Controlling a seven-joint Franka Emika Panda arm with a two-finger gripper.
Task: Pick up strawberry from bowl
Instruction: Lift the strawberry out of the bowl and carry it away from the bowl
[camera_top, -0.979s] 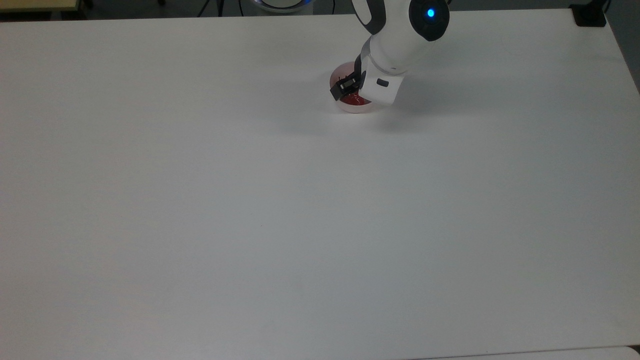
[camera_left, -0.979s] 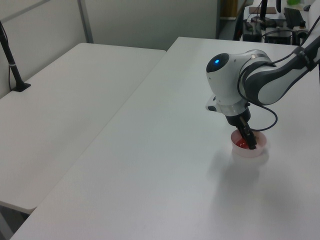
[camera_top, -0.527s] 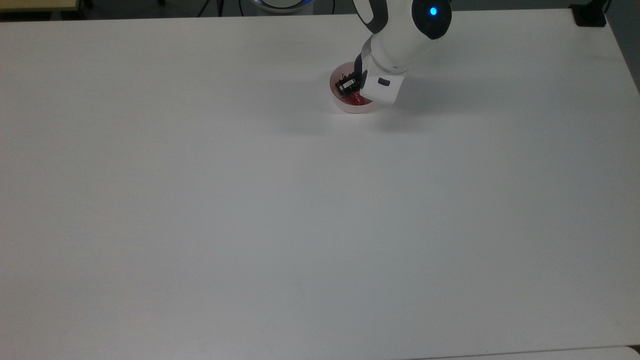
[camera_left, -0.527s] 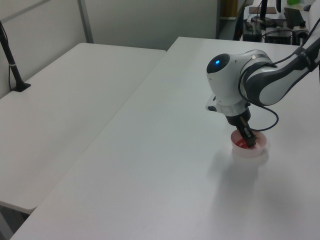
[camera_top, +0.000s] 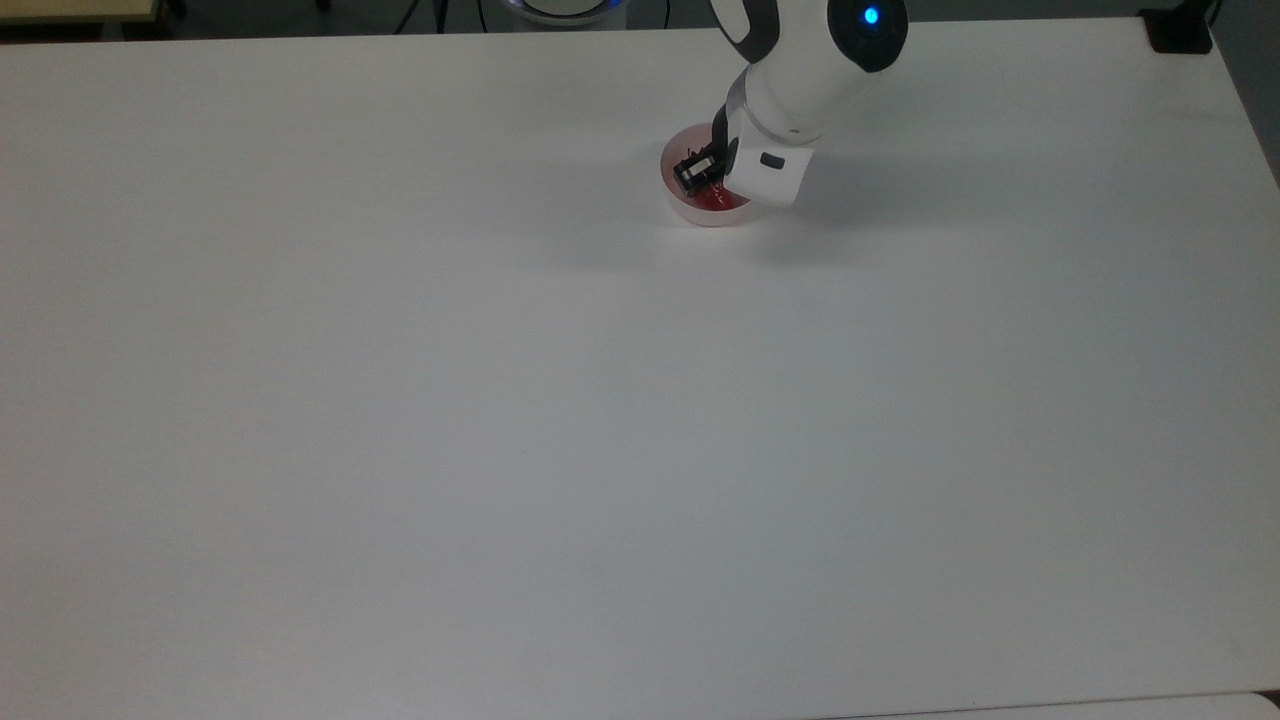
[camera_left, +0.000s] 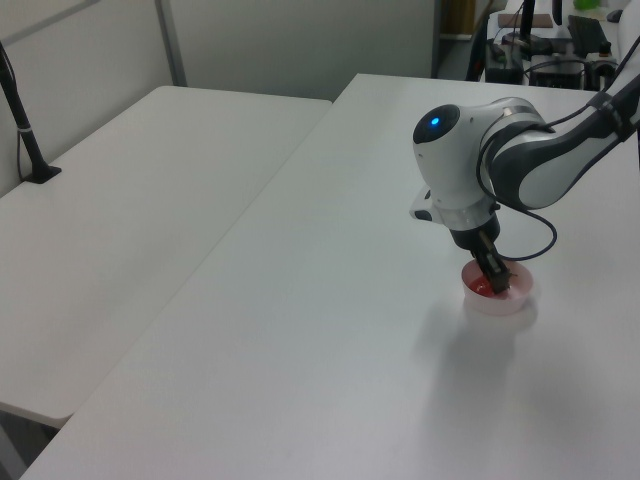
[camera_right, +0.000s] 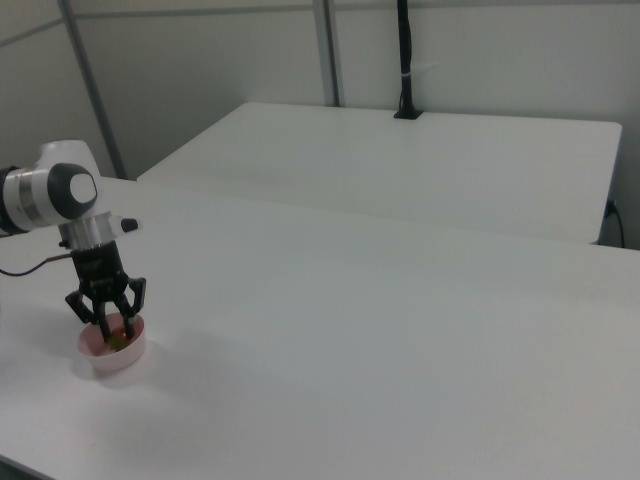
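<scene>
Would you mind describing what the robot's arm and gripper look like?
The arm has glossy white rounded shells with dark grey joint sections and a round black cap carrying a glowing blue light. A thin black cable loops beside the wrist. The gripper is black, with two slim fingers beneath a white wrist block.

The table (camera_top: 500, 400) is plain white, without pattern. The bowl (camera_top: 690, 210) is pale pink, and the strawberry (camera_top: 712, 200) in it glossy red. The claw (camera_right: 108, 322) is black (its arm (camera_left: 470, 170) white with grey bands and a blue light). A black post (camera_right: 404, 60) stands behind.
</scene>
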